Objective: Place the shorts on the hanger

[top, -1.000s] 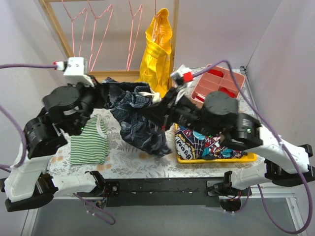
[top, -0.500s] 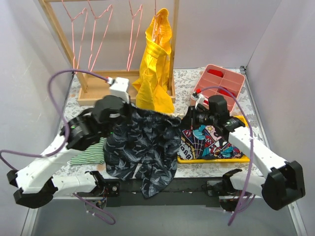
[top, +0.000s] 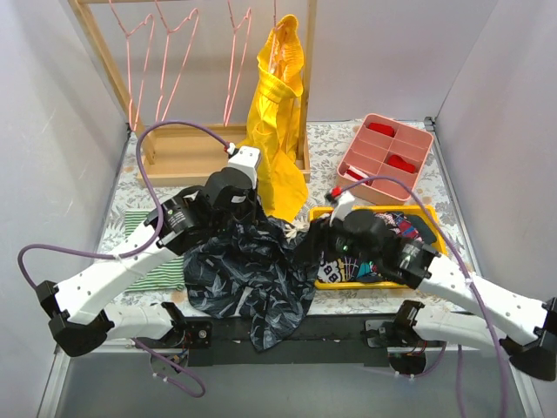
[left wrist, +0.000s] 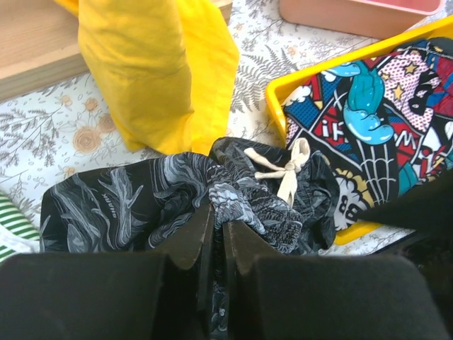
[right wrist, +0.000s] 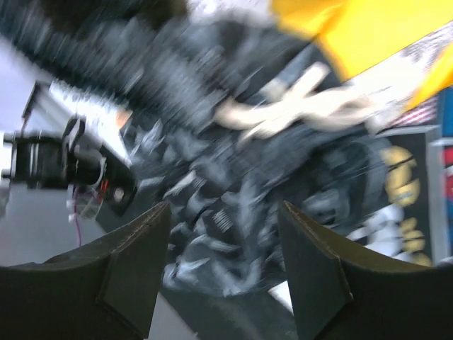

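1. Right now we are pinching a fold of the shorts (left wrist: pixel 141 198) between the closed fingers of the left gripper (left wrist: pixel 216 237).
2. We are holding the right gripper (right wrist: pixel 223 212) spread apart above the same cloth.
3. The shorts are lying bunched at lower centre of the top view, spilling over the table (top: pixel 331 139) edge; the hanger (top: pixel 181 61) is hanging upper left.

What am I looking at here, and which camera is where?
Two robot arms bolted at a table's near edge. The wide picture looks down from above; the other two come from cameras on each wrist. The left end effector is shut on the dark leafy shorts, bunched near their white drawstring. The right end effector hangs open over them, its view blurred. Nearby: a yellow tray of printed cloth, a pink compartment box, a striped cloth. Behind, pink hangers and a yellow garment hang on a wooden rack.
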